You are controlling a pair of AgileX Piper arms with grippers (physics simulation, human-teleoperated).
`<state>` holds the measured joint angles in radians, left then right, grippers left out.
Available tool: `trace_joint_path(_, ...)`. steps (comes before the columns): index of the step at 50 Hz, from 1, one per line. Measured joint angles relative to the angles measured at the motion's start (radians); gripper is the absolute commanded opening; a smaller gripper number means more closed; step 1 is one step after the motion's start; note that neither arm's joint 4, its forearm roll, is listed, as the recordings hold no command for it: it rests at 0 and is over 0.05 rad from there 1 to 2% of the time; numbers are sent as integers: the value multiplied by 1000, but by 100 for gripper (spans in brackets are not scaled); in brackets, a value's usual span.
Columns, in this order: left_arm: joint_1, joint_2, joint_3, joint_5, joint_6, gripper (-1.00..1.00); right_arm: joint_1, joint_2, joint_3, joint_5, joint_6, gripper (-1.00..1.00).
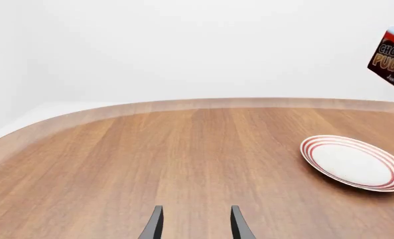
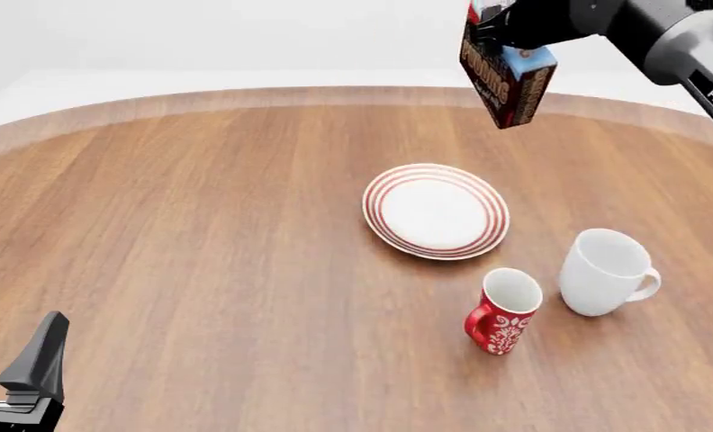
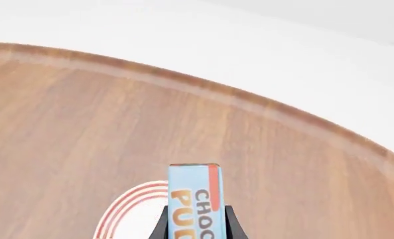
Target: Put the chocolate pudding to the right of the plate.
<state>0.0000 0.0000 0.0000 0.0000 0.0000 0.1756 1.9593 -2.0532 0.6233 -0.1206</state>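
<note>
Right tool (image 2: 502, 20) is clamped on the chocolate pudding (image 2: 508, 79), carton held in the air well above the worktop (image 2: 188, 234), tilted, near the top edge of the front view. Not touching anything but the tool. In the right wrist view the carton (image 3: 195, 199) sits between the two dark fingers (image 3: 231, 224), light-blue face with orange lettering toward the camera, red stripe along one edge. A slice of the plate's red rings (image 3: 127, 209) shows below and behind it.

Plate (image 2: 436, 210) lies flat on the worktop, roughly mid-worktop, nothing on it. Pudding hangs at about 1 o'clock from the plate in the front view, well apart from it. In the left wrist view the plate (image 1: 355, 162) is clear, and the carton (image 1: 393, 59) is partly cut off by the frame edge, brown side with lettering visible.

White mug (image 2: 604, 272) stands upright at roughly 4 o'clock from the plate, handle pointing right. Red patterned mug (image 2: 500, 311) stands upright at about 5 o'clock from the plate, just beside the white mug on its left, handle to the left. The two mugs are near each other; I can't tell if they touch.

Left tool (image 1: 195, 224) is parked low at the near-left corner, fingers apart, nothing between them. Only the fingertips (image 1: 154, 224) show in its own wrist view, over bare wood. Well apart from all the objects.
</note>
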Motion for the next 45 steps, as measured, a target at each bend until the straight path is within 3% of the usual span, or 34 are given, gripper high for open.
trace_joint_path(23,0,0,0,0,0,100,-161,-33,250,-160,-7,-100)
trace_joint_path(45,0,0,0,0,0,100,-224,47,415,-323,-1,-100)
